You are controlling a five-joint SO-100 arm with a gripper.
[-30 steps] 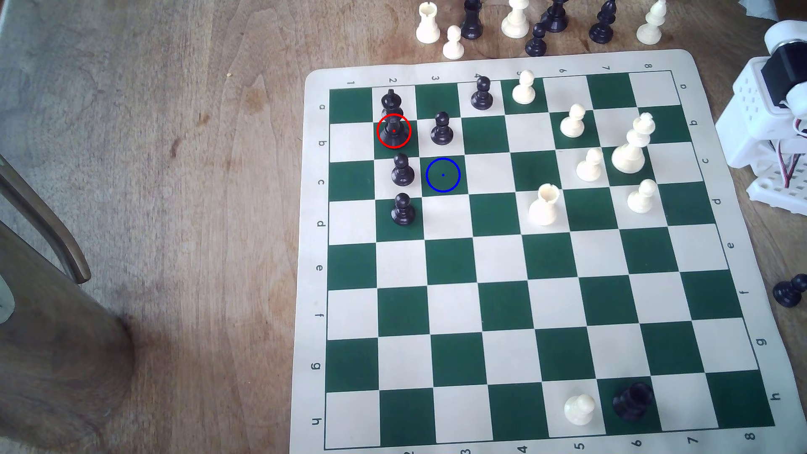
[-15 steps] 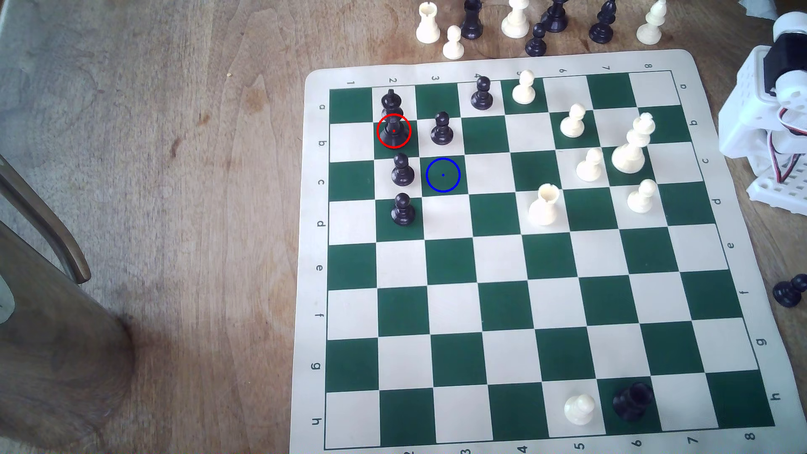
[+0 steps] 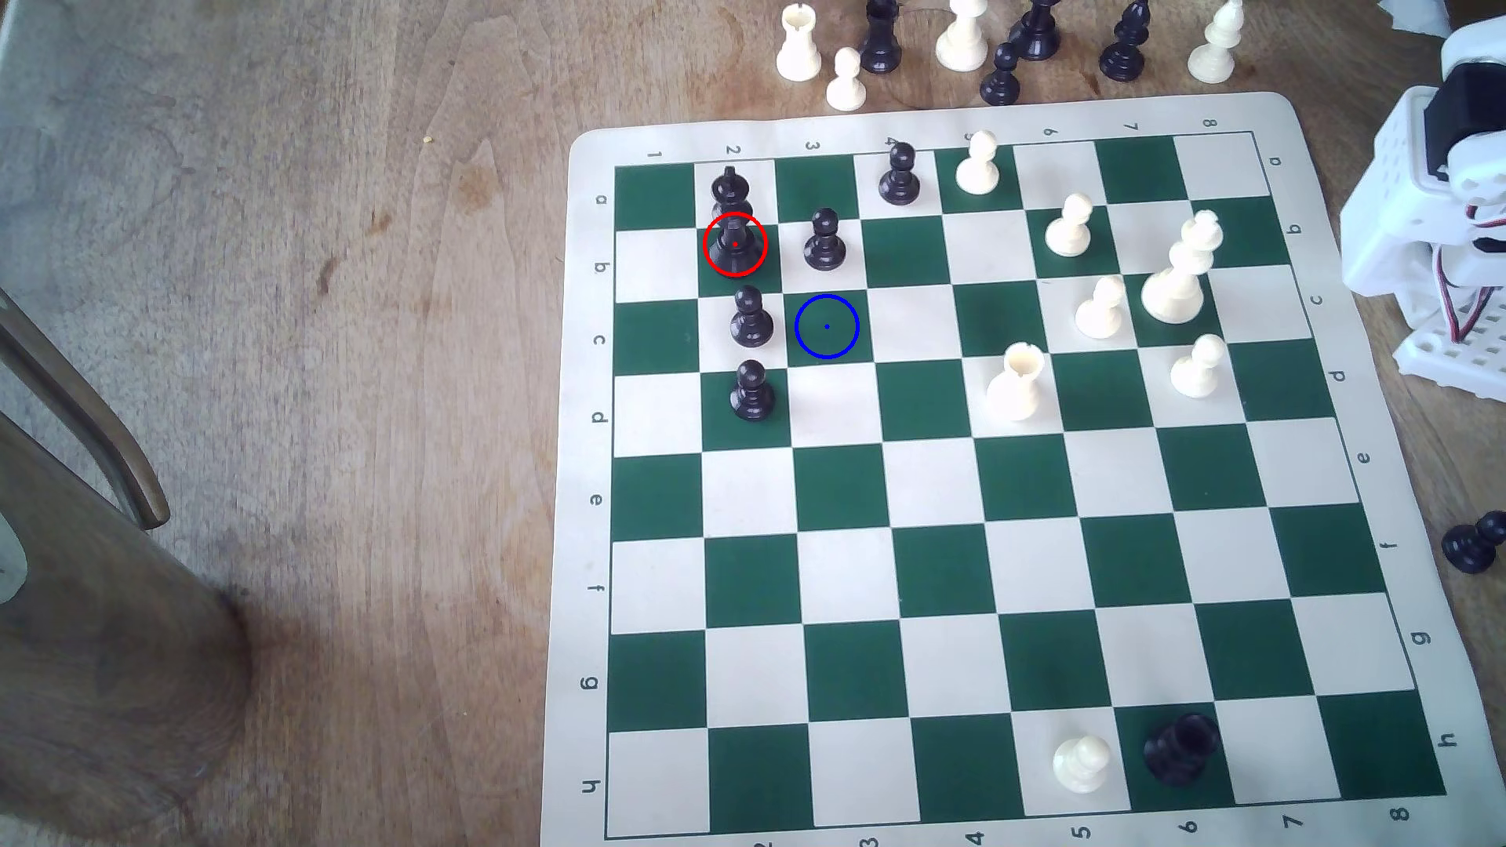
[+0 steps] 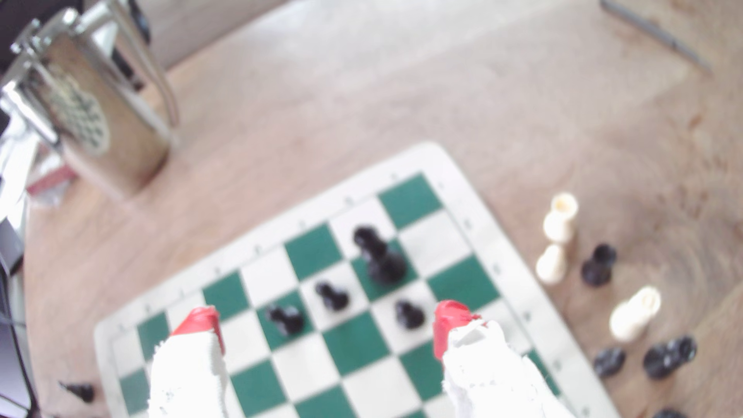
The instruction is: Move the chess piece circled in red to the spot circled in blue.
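Hand (image 4: 327, 321): two white fingers with red tips, spread wide apart, nothing between them; in the wrist view it hangs well above the board, aimed toward the cluster of black pieces.

Entries, exterior view's left to right:

- Desk (image 3: 326, 326): bare wood.
- Board (image 3: 583, 489): green and cream squares, flat on the desk.
- The chess piece (image 3: 733, 232): tall black piece, upright, base in the red ring on a green square, second column from the board's near-left edge.
- Black pawn (image 3: 750, 319): on the square just below the chess piece.
- Second black pawn (image 3: 824, 242): on the square just to its right.
- The spot (image 3: 826, 326): green square with blue ring and dot, free of pieces, diagonally adjoining the piece's square.
- Arm (image 3: 1426, 212): white body at the right edge, off the board, well apart from the piece.

Step in hand, as judged: the approach, with no grasp begun. Advice: cross above the white pieces, descend straight down over the tall piece, close below its broad head. Both pawns crowd it, so fingers should enter the free gaps. Lift clear before shifting diagonally.
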